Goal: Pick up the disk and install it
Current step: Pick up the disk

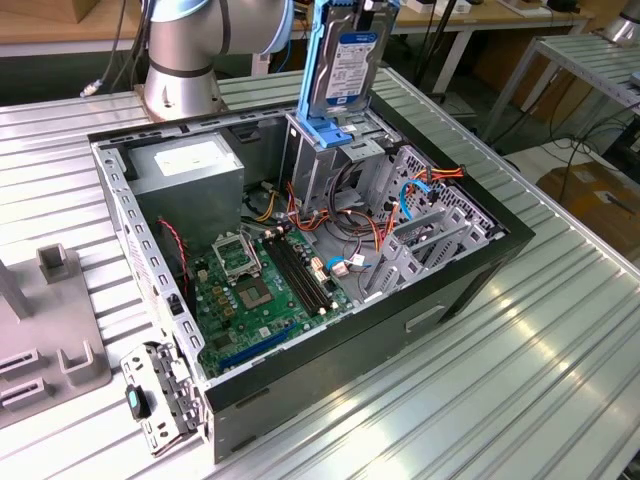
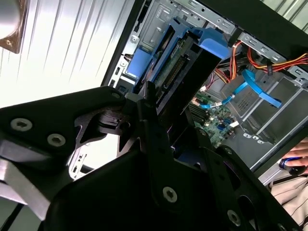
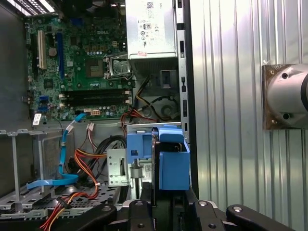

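Gripping the disk [image 1: 350, 60] by its upper end, the gripper [image 3: 168, 209] has its jaws closed on it, one black finger [image 3: 137, 211] on each flat side. Disk stands upright w/ label toward the exterior camera, blue rail along one long edge. Its lower end sits at the top of the drive cage [image 1: 320, 165]; can't tell how far in. Both wrist views show it edge-on [image 3: 172, 166] [image 2: 180, 62] over the open PC case [image 1: 470, 265]. Inside the case, the motherboard [image 1: 270, 285] lies flat beside the cage, the PSU [image 1: 190, 170] near the arm base [image 1: 185, 70]. Case rests on a ribbed metal table [image 1: 450, 410].
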You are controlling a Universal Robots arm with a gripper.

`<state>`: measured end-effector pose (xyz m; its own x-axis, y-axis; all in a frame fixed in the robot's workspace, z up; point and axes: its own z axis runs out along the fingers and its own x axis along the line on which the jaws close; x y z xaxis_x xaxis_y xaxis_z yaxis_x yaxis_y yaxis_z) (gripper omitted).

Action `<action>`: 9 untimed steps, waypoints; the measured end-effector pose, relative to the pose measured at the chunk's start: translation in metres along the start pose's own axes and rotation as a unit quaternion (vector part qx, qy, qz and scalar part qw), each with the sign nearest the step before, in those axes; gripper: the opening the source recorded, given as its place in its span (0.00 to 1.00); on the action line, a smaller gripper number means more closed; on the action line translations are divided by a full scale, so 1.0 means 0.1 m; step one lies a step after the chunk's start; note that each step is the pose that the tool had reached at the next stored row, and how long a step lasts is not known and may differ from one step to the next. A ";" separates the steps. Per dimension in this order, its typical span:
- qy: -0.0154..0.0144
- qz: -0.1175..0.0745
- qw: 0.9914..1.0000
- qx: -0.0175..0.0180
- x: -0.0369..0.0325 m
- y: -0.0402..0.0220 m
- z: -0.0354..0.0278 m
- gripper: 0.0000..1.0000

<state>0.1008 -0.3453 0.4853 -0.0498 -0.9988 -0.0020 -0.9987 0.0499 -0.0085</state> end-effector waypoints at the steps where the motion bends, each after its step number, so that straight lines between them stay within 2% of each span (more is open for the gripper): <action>1: 0.000 0.000 1.000 0.000 0.011 -0.001 0.000 0.35; 9: 0.002 0.000 1.000 0.000 0.111 -0.005 0.000 0.35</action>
<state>0.1008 -0.3564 0.4853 -0.0499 -0.9988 0.0012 -0.9987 0.0499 -0.0087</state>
